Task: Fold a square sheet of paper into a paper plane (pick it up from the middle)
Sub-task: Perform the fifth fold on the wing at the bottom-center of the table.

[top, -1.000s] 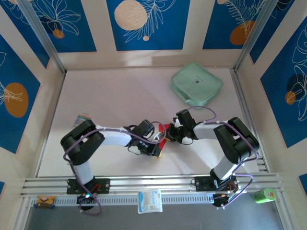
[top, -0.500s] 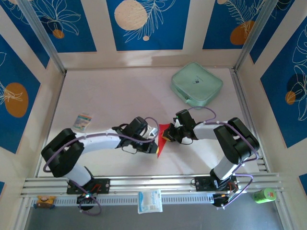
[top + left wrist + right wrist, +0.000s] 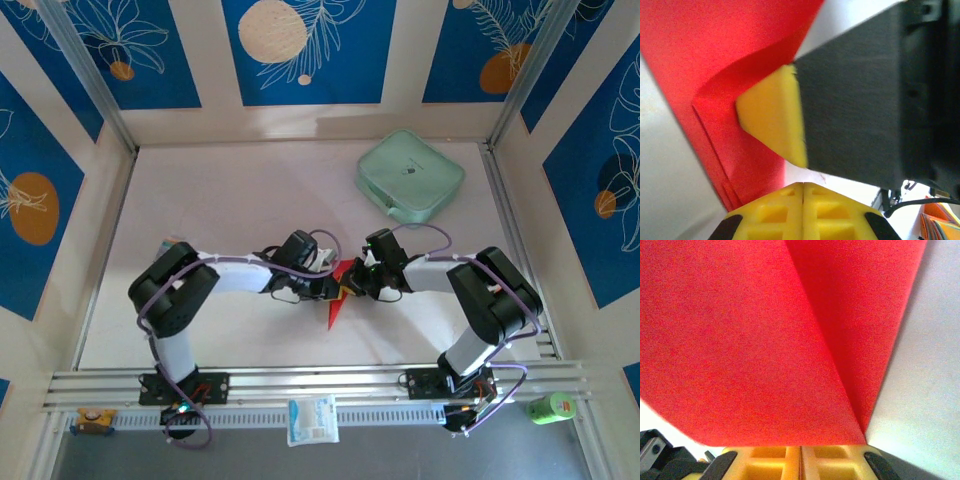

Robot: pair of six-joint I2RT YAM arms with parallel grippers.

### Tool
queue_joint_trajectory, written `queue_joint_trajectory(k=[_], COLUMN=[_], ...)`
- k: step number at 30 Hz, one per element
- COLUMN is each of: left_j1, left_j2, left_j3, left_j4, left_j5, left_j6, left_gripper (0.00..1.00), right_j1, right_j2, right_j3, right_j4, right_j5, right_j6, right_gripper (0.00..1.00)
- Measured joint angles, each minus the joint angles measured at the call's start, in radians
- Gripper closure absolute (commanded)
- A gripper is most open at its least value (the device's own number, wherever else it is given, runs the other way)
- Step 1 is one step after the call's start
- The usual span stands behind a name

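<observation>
Two robot arms meet at the centre of a pale worktop (image 3: 230,200), where a folded piece of red paper (image 3: 334,310) lies between them, its slim point aimed toward 6 o'clock. The left tool (image 3: 333,289) reaches in from 9 o'clock with its yellow pads pressed together, the paper's layered edges just beside them in the left wrist view. The right tool (image 3: 357,284) comes from 3 o'clock, also pressed together, its yellow tip set against the red paper; whether either tool pinches the paper cannot be told. A mint-green zip case (image 3: 410,178) sits well apart at 1 o'clock, its small dark label too small to read. A white packet (image 3: 312,418) with blue print lies on the near rail at 6 o'clock, its writing illegible. The paper itself is plain and unmarked.
</observation>
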Motion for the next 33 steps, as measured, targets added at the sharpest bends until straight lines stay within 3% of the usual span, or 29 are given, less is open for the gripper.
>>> queue_joint_trajectory(k=[9, 14, 20, 25, 33], left_j1=[0.000, 0.000, 0.000, 0.000, 0.000], left_j2=[0.044, 0.019, -0.012, -0.013, -0.013], left_j3=[-0.005, -0.045, -0.087, -0.087, -0.087], left_j4=[-0.027, -0.019, -0.021, -0.023, -0.024], left_j5=[-0.003, 0.011, 0.031, 0.034, 0.034], left_j6=[0.057, 0.130, 0.166, 0.171, 0.164], left_gripper=[1.00, 1.00, 1.00, 1.00, 1.00], right_j1=[-0.006, -0.037, -0.056, 0.017, 0.108], right_j2=[-0.053, -0.218, -0.372, -0.340, -0.164], right_j3=[-0.005, -0.011, -0.069, -0.096, -0.041], right_j4=[-0.067, -0.162, -0.149, -0.119, -0.100], right_j5=[0.021, 0.069, 0.059, 0.040, 0.041], right_j6=[-0.001, -0.051, -0.129, -0.164, -0.211], right_gripper=[0.87, 0.85, 0.88, 0.90, 0.92])
